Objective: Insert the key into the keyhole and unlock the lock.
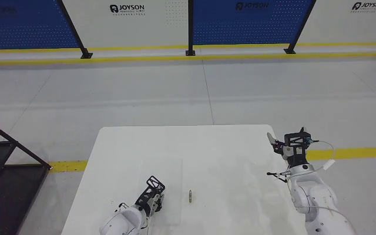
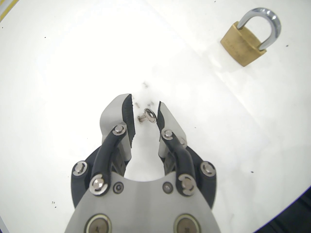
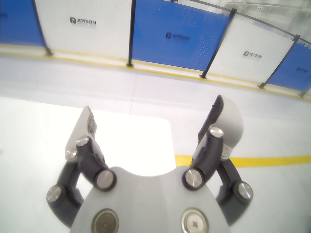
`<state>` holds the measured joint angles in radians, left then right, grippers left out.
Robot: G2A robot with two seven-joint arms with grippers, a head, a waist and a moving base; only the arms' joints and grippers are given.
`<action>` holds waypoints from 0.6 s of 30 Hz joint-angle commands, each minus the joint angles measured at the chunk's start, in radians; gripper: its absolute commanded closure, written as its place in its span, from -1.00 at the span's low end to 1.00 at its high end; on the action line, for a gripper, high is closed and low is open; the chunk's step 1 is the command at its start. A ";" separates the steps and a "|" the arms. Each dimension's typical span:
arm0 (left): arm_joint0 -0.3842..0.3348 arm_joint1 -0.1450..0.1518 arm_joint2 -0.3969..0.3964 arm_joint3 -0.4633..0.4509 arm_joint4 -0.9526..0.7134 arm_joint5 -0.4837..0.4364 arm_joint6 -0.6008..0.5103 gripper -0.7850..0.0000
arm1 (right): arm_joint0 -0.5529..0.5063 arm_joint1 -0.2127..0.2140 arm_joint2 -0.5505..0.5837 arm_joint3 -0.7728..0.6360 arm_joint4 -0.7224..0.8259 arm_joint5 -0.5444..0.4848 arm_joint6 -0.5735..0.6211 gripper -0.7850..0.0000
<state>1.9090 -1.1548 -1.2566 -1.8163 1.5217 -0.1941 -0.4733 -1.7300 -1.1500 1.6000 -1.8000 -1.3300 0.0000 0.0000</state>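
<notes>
My left tool (image 2: 145,104) sits low over the desk (image 2: 73,61), jaws spread. The key (image 2: 147,116) lies flat between them, its ring end just beside one pad and its shaft pointing across the gap. Farther out, well apart, the padlock (image 2: 243,45) stands upright with its shackle pointing up. My right tool (image 3: 153,105) hangs spread over the desk's far corner, so the left is nearer.
</notes>
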 commanded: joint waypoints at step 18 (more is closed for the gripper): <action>0.028 0.008 -0.020 -0.027 -0.001 0.006 0.024 0.98 | 0.000 0.000 0.000 0.000 0.000 0.000 0.000 -1.00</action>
<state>1.9362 -1.1468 -1.2756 -1.8423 1.5223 -0.1887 -0.4508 -1.7300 -1.1500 1.6000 -1.8000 -1.3300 0.0000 0.0000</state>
